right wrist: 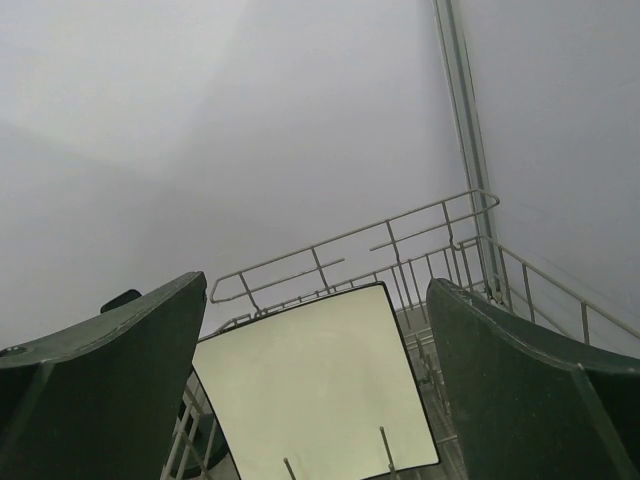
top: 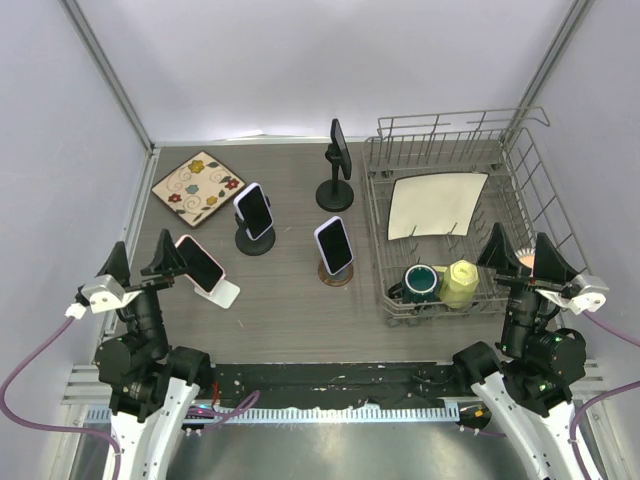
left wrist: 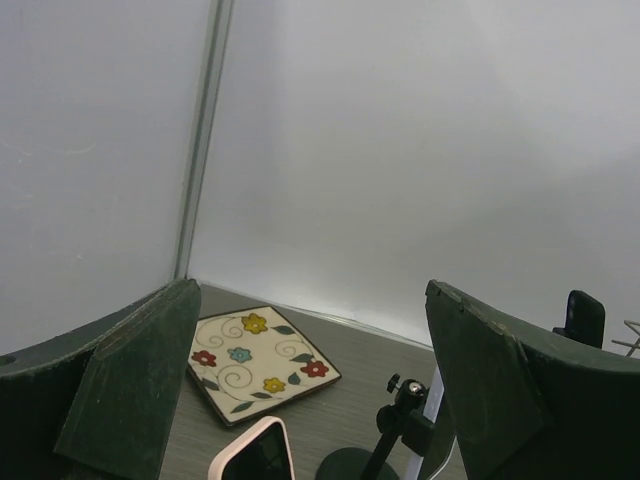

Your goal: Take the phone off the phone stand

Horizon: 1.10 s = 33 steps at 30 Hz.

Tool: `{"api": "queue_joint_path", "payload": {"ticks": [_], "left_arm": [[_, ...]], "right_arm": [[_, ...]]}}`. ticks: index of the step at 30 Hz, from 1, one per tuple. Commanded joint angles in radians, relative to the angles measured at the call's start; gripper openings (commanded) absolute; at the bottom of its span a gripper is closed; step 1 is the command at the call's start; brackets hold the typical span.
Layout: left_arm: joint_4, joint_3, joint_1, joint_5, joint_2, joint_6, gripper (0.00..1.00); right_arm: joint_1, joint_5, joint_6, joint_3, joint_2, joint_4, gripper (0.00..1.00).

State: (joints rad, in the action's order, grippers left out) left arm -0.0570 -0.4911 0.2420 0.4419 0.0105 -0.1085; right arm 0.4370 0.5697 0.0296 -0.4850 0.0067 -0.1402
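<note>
Several phones stand on stands on the table. A pink-cased phone [top: 200, 262] leans on a white stand [top: 224, 292] right beside my left gripper [top: 142, 262], which is open and empty. A white-cased phone [top: 254, 210] sits on a black round stand [top: 254, 241], another white-cased phone [top: 334, 244] on a brown round stand [top: 336, 275], and a black phone [top: 341, 148] on a tall black stand [top: 335, 193]. In the left wrist view the pink phone's top [left wrist: 255, 455] shows low between my open fingers [left wrist: 140, 380]. My right gripper [top: 522, 255] is open and empty over the dish rack's near right corner.
A floral square plate [top: 198, 186] lies at the back left and also shows in the left wrist view [left wrist: 255, 360]. A wire dish rack [top: 520, 160] on the right holds a white square plate [top: 437, 205], a green mug [top: 421, 282] and a yellow container [top: 459, 283]. Walls enclose the table.
</note>
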Motion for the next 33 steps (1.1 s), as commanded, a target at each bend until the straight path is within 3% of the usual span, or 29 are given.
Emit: {"api": "queue_joint_path", "payload": {"ticks": [1,5,20,28,33], "left_arm": [[0.002,-0.02,0.0,0.001,0.025,-0.01,1.0],[0.051,-0.053,0.0,0.043,0.086,-0.043,1.0],[0.612,-0.322,0.0,0.25,0.544,-0.305,1.0],[0.726,-0.392,0.002,0.314,0.681,-0.474,1.0],[0.715,-0.382,0.0,0.319,0.735,-0.545,1.0]], "right_arm": [[0.003,-0.01,-0.007,-0.027,-0.004,-0.013,0.97],[0.005,-0.016,-0.017,-0.02,-0.004,-0.021,0.98],[0.008,-0.068,-0.068,-0.017,-0.004,-0.019,0.98],[0.022,-0.065,-0.071,-0.021,-0.005,-0.012,0.98],[0.04,-0.064,-0.071,-0.027,-0.004,-0.004,0.98]]}}
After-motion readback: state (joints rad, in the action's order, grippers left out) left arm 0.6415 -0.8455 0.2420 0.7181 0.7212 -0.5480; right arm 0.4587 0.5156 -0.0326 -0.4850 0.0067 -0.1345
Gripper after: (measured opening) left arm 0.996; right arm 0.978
